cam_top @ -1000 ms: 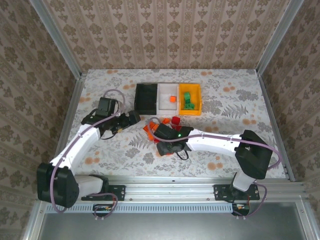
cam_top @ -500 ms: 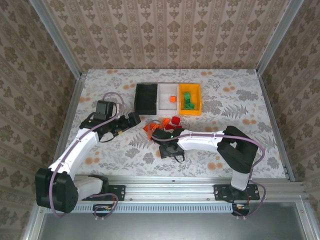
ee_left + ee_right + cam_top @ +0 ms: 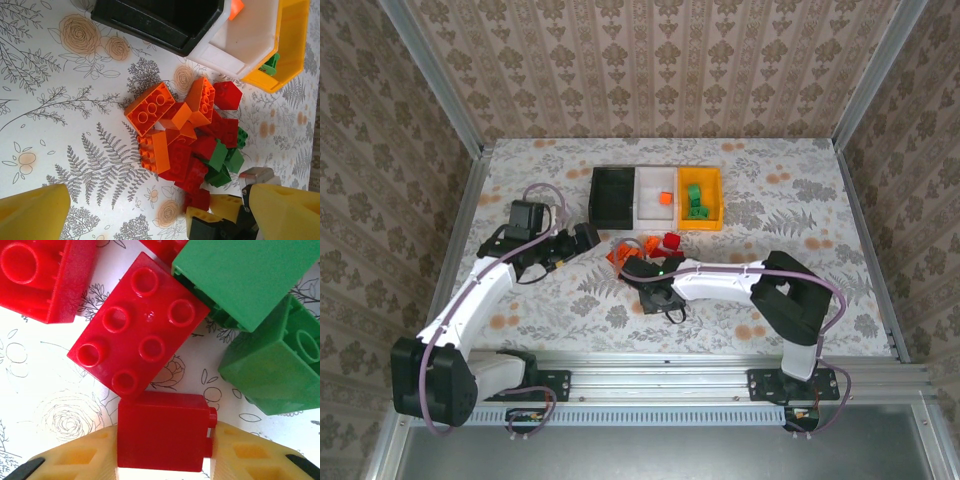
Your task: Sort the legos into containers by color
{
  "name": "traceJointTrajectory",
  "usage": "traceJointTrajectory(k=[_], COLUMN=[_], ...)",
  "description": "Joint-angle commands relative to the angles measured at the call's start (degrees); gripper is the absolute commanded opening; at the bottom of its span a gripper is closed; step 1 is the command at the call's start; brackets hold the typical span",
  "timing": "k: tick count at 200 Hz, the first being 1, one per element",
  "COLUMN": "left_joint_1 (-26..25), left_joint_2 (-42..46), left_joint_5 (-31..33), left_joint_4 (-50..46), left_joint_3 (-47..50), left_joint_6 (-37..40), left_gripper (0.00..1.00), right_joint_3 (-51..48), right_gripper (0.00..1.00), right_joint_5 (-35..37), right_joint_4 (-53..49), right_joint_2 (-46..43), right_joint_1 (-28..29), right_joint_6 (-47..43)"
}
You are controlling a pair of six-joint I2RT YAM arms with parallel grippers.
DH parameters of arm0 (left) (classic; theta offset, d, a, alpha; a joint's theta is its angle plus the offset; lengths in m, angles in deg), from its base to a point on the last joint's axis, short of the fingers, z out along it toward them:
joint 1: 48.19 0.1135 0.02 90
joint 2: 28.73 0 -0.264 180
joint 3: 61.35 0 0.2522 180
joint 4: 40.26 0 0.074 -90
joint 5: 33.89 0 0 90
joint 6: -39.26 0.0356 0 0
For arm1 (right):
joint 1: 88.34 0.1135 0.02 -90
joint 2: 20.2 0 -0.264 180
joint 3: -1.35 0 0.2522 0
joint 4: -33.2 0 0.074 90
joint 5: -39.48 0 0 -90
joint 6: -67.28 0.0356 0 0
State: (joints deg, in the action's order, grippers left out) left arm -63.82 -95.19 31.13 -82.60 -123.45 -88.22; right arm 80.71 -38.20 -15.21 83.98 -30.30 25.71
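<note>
A heap of red, orange and green legos (image 3: pixel 642 250) (image 3: pixel 187 135) lies in front of the containers: a black bin (image 3: pixel 611 200) (image 3: pixel 165 22), a white bin (image 3: pixel 649 205) (image 3: pixel 252 37) with one orange brick (image 3: pixel 665 198), and a yellow-orange bin (image 3: pixel 701 226) (image 3: pixel 295 45) with green bricks (image 3: pixel 695 200). My right gripper (image 3: pixel 642 270) (image 3: pixel 165 452) sits at the heap's near edge, shut on a small red lego (image 3: pixel 162 432) that both yellow fingers (image 3: pixel 75 460) press. My left gripper (image 3: pixel 585 238) (image 3: pixel 160 210) hovers left of the heap, open and holding nothing.
Close around the held brick lie a red six-stud brick (image 3: pixel 137 345), another red brick (image 3: pixel 40 275) and two green bricks (image 3: pixel 245 275) (image 3: pixel 272 370). The three bins stand side by side just beyond the heap. Patterned walls enclose the table (image 3: pixel 790 230).
The right gripper's fingers have closed in onto the small red lego. The right arm's elbow has swung in towards the middle. The left arm has barely shifted.
</note>
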Motion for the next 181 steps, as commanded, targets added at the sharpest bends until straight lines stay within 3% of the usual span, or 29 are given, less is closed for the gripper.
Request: traceJointTrajectory(k=[1, 43, 74, 119, 152, 181], left_joint_1=[0.7, 1.6, 2.5, 11.0, 12.9, 13.1], left_joint_2=[-0.6, -0.3, 1.8, 4.3, 8.2, 11.2], left_joint_5=[-1.5, -1.6, -0.9, -11.4, -13.2, -13.7], left_joint_4=[1.0, 1.9, 5.6, 20.2, 14.8, 13.0], left_joint_3=[-0.9, -0.1, 4.5, 17.9, 18.9, 18.9], left_joint_6=[0.6, 0.0, -2.9, -14.0, -11.9, -11.5], left_gripper=[1.0, 1.0, 1.0, 1.0, 1.0, 1.0], right_joint_3=[-0.9, 0.9, 10.7, 35.5, 58.7, 67.9], right_gripper=[0.38, 0.37, 0.37, 0.36, 0.37, 0.38], right_joint_5=[4.1, 7.7, 8.6, 2.6, 1.6, 2.3], right_joint_4=[-1.8, -4.4, -2.9, -1.6, -10.0, -12.4], right_joint_2=[-5.0, -9.9, -7.7, 10.3, 26.8, 34.3], right_joint_1=[1.7, 3.8, 0.2, -9.4, -13.7, -15.4], right_joint_6=[0.7, -1.4, -12.4, -27.5, -32.6, -34.8])
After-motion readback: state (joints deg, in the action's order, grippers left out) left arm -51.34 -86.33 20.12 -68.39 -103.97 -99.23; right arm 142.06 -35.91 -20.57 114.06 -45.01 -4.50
